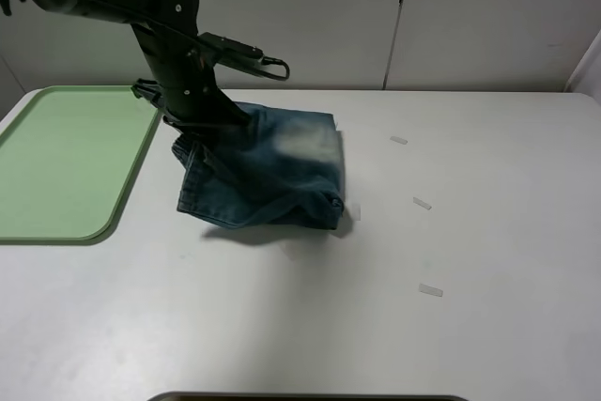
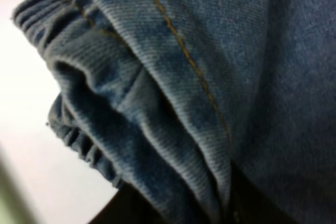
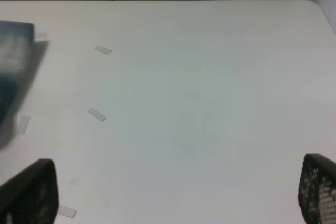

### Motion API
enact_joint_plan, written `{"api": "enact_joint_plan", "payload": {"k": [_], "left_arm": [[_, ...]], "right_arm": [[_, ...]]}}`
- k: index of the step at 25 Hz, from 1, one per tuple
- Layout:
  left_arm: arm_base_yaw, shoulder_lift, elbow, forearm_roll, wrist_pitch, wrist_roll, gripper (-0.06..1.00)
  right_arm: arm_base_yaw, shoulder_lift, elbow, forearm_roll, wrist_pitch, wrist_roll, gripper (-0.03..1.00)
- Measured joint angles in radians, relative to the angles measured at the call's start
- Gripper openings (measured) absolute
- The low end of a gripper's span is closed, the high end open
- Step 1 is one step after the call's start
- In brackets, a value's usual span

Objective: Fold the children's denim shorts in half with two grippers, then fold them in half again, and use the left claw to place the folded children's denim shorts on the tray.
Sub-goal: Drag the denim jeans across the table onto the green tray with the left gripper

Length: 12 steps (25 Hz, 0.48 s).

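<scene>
The children's denim shorts (image 1: 282,171) are a folded blue bundle at the table's middle, just right of the tray (image 1: 66,157). My left claw (image 1: 194,129) is shut on their upper left edge and that side is raised, with a shadow beneath it. In the left wrist view, gathered denim (image 2: 173,87) with orange stitching fills the picture. The pale-green tray lies flat at the far left with nothing on it. My right gripper (image 3: 173,195) is out of the high view. Its wrist view shows it open wide above bare table, with the shorts (image 3: 13,66) off to one side.
Three small paper scraps (image 1: 399,140) (image 1: 422,203) (image 1: 430,290) lie on the white table right of the shorts. They also show in the right wrist view (image 3: 96,114). A dark object (image 1: 310,397) sits at the table's near edge. A pale wall stands behind the table.
</scene>
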Motion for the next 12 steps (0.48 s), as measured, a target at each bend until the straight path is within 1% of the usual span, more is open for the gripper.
{"api": "enact_joint_plan", "payload": {"k": [4, 7, 9, 11, 12], "left_arm": [[0.055, -0.03, 0.0, 0.021, 0.045, 0.038, 0.22], [0.076, -0.037, 0.0, 0.021, 0.063, 0.055, 0.22], [0.114, -0.054, 0.0, 0.021, 0.094, 0.075, 0.22], [0.12, -0.056, 0.0, 0.021, 0.098, 0.078, 0.22], [0.151, -0.063, 0.0, 0.02, 0.12, 0.108, 0.22]], "right_arm": [[0.0, 0.0, 0.0, 0.0, 0.0, 0.0, 0.69], [0.0, 0.0, 0.0, 0.0, 0.0, 0.0, 0.69], [0.0, 0.0, 0.0, 0.0, 0.0, 0.0, 0.69], [0.0, 0.0, 0.0, 0.0, 0.0, 0.0, 0.69], [0.0, 0.0, 0.0, 0.0, 0.0, 0.0, 0.69]]}}
